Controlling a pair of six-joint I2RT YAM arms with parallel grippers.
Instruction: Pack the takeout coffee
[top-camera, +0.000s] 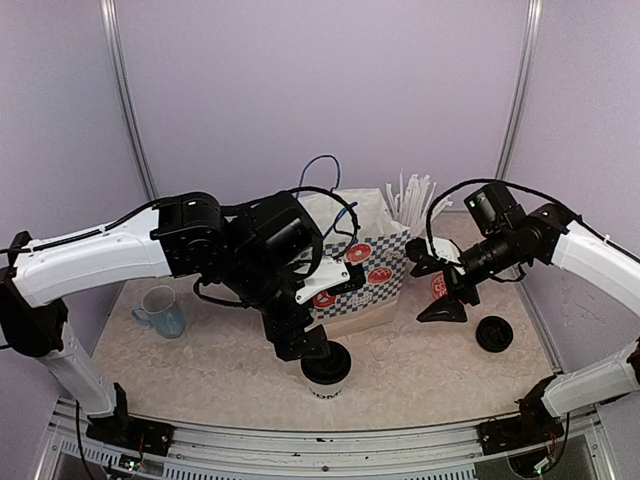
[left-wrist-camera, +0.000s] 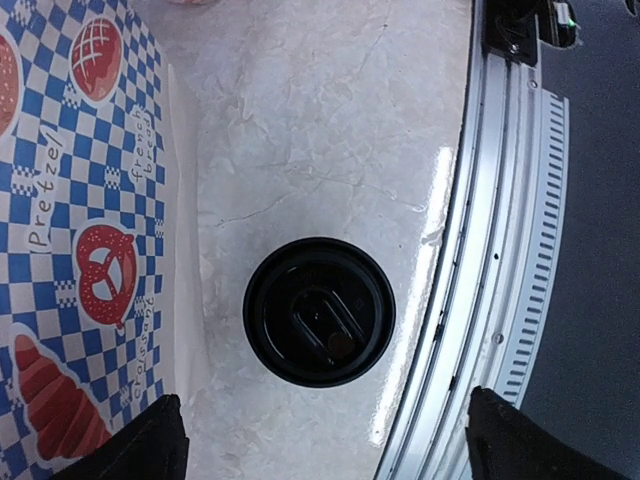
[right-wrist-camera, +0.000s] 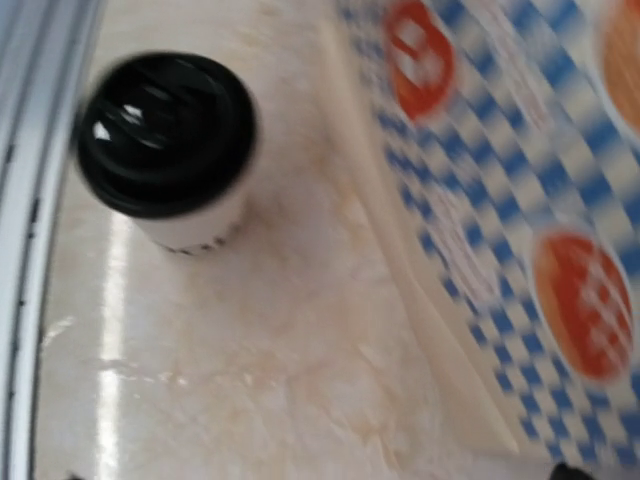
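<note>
One takeout coffee cup (top-camera: 328, 380), white with black lettering and a round black lid, stands on the table in front of the paper bag (top-camera: 365, 280). My left gripper (top-camera: 312, 350) hangs right above it, open and empty. In the left wrist view the lid (left-wrist-camera: 319, 311) lies between and ahead of the two spread fingertips (left-wrist-camera: 150, 445). My right gripper (top-camera: 434, 288) is open and empty beside the bag's right side. The blurred right wrist view shows the same cup (right-wrist-camera: 165, 140) and the bag's wall (right-wrist-camera: 520, 200).
The blue-checked bag stands open at mid-table, with white straws (top-camera: 410, 198) behind it. A light-blue mug (top-camera: 163, 310) sits at the left. A loose black lid (top-camera: 494, 333) lies at the right. The table's metal front rail (left-wrist-camera: 500, 250) runs close to the cup.
</note>
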